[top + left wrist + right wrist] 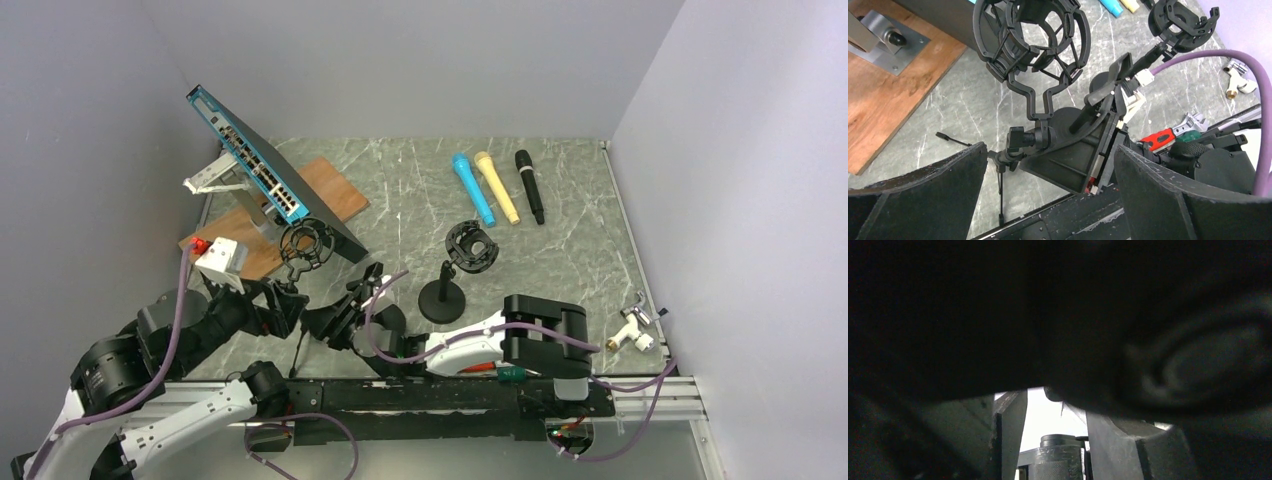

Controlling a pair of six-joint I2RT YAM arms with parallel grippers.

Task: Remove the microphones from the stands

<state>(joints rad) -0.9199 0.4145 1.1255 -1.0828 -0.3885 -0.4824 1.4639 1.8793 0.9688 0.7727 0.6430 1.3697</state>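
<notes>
I see 3 microphones lying flat, side by side, at the back of the table [560, 260]: a blue microphone [474, 190], a yellow microphone [497, 188] and a black microphone [530, 187]. All 3 are well apart from both arms.

On my left wrist camera the left gripper [1050, 149] has its fingers spread wide apart and they grip nothing. Between them, further off, I look at the near stand [1037, 107], a black ring cradle on a forked bracket with a knob joint below it. The second stand [442, 303] sits on a round base near the middle of the table, to the right of the near stand.

The right gripper [1053, 420] reaches across to the left, low down by the near stand. Its own camera is mostly dark. The 2 fingers stand either side of a ribbed knob [1055, 462], close to it. I cannot tell whether they are pressing on it.

A purple cable [1228, 60] loops over the right arm. At the far left a network switch [265, 170] leans tilted over a wooden board [330, 185]. A pipe fitting [632, 330] lies near the table's right edge.
</notes>
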